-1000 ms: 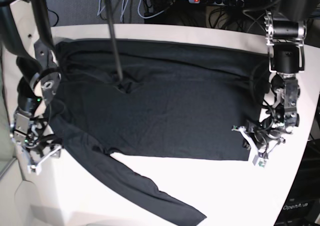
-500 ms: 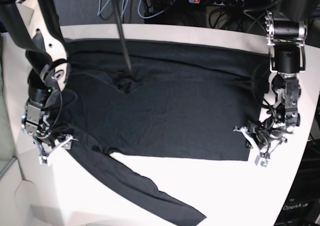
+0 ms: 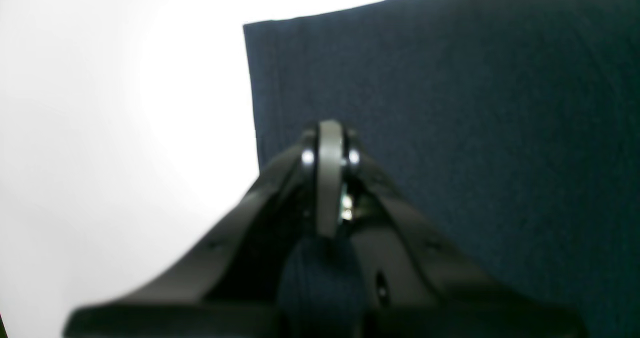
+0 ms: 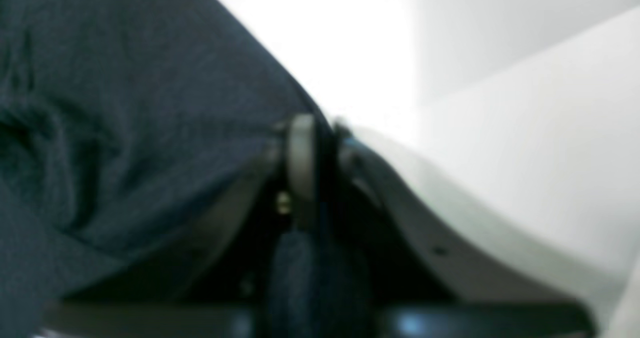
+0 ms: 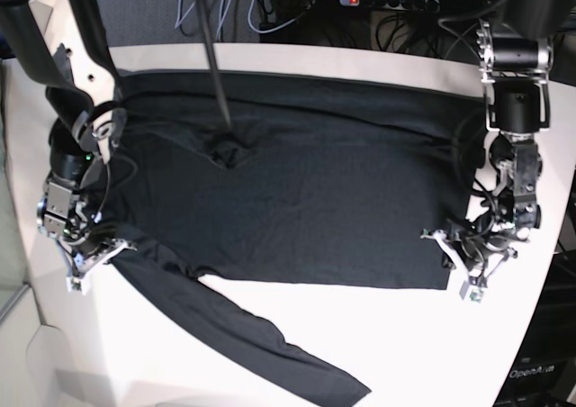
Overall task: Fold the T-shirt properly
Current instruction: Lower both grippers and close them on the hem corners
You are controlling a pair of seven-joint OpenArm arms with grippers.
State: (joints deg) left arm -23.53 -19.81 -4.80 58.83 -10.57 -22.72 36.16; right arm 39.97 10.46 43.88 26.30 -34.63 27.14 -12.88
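Note:
The dark T-shirt (image 5: 306,182) lies spread flat on the white table (image 5: 387,353), with one long sleeve (image 5: 270,344) trailing toward the front edge. My left gripper (image 5: 453,263) sits at the shirt's front right hem corner. In the left wrist view this gripper (image 3: 327,143) is shut with no cloth between its fingers. My right gripper (image 5: 97,256) is at the shirt's left edge, where the sleeve starts. The right wrist view shows the gripper (image 4: 312,128) shut on the cloth's edge (image 4: 125,103).
A thin dark rod (image 5: 214,65) slants down from the back to the shirt's neck area. A power strip (image 5: 387,0) and cables lie behind the table. The table's edge runs close beside my right gripper, on the left.
My right arm came in from the table's left edge onto the shirt's left edge, and its gripper went from open to shut on the cloth. The left arm stayed still.

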